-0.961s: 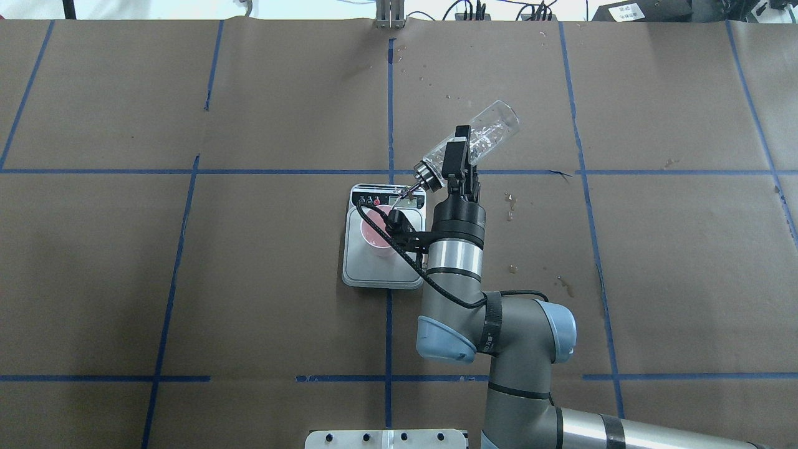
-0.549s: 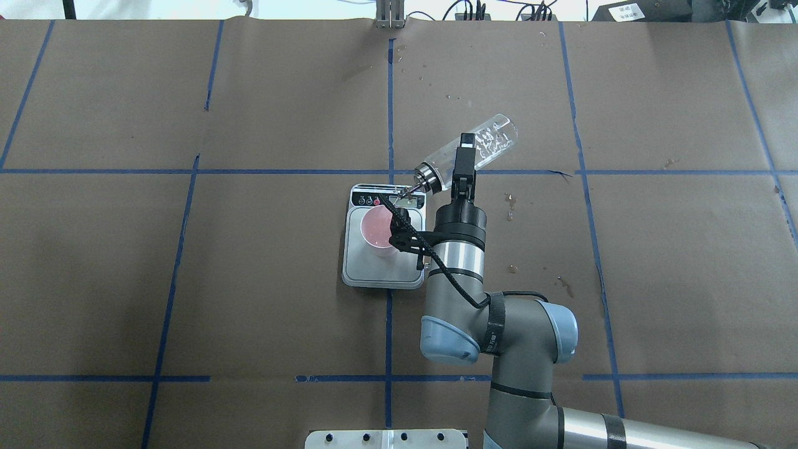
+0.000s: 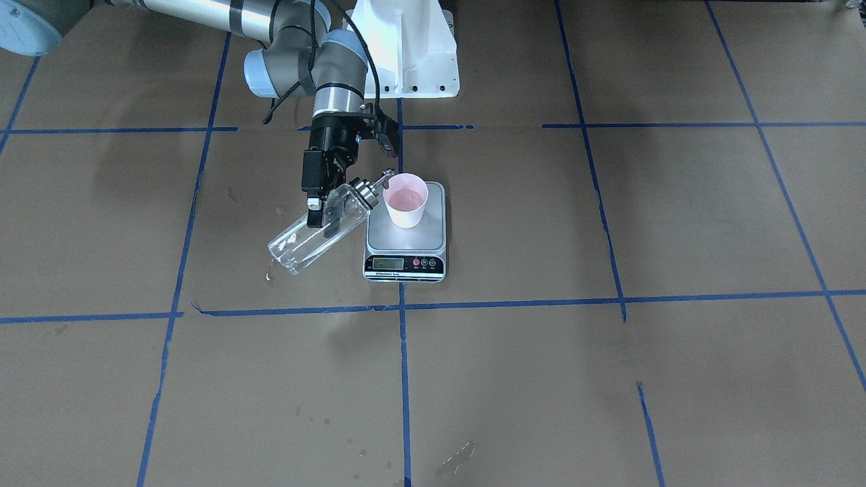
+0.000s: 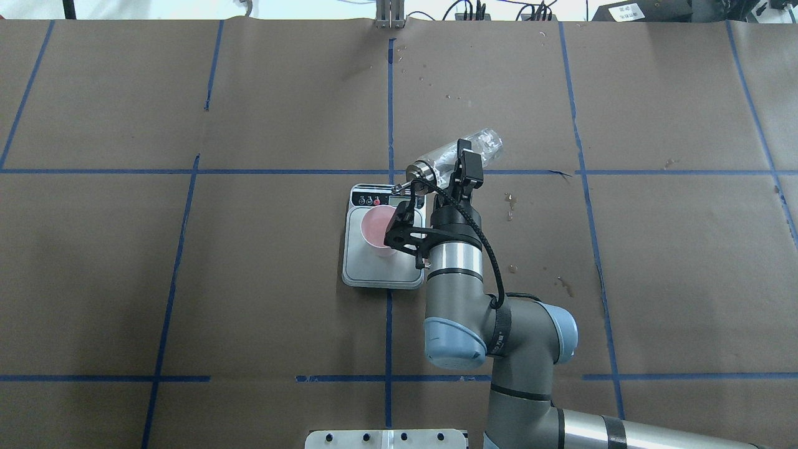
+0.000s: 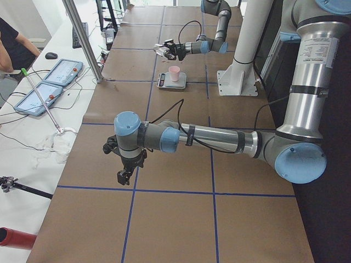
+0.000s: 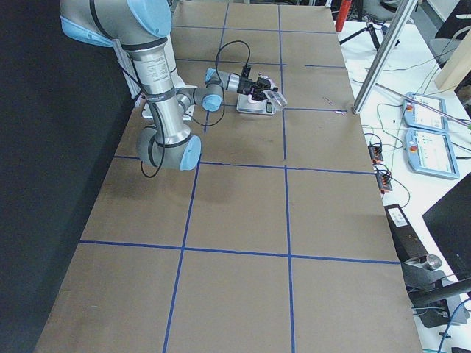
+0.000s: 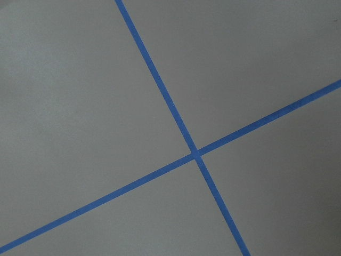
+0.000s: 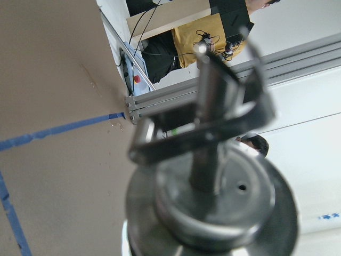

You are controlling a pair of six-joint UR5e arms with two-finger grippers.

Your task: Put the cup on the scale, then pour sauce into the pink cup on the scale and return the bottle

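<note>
The pale pink cup (image 4: pixel 376 227) stands upright on the scale (image 4: pixel 381 269); it also shows in the front view (image 3: pixel 406 200) on the silver platform (image 3: pixel 406 240). My right gripper (image 4: pixel 464 161) is shut on the clear glass bottle (image 4: pixel 452 156), held about level just right of the scale. Its silver cap (image 4: pixel 419 169) and spout (image 4: pixel 399 185) point toward the scale's display strip, beside the cup's rim (image 3: pixel 388 177). No stream of sauce is visible. My left gripper (image 5: pixel 125 176) hangs over bare paper far from the scale; I cannot tell whether it is open.
Wet drips mark the paper right of the scale (image 4: pixel 510 204) and nearer the robot (image 4: pixel 564 284). Blue tape lines (image 4: pixel 389 112) grid the brown paper. The white robot mount (image 3: pixel 406 51) stands on the near side of the scale. Operators and tablets (image 5: pixel 55 71) are past the far edge.
The right wrist has rotated and the bottle has swung from a steep mouth-down tilt toward level, its base dropping. The spout has lifted away from the cup. Cup and scale have not moved.
</note>
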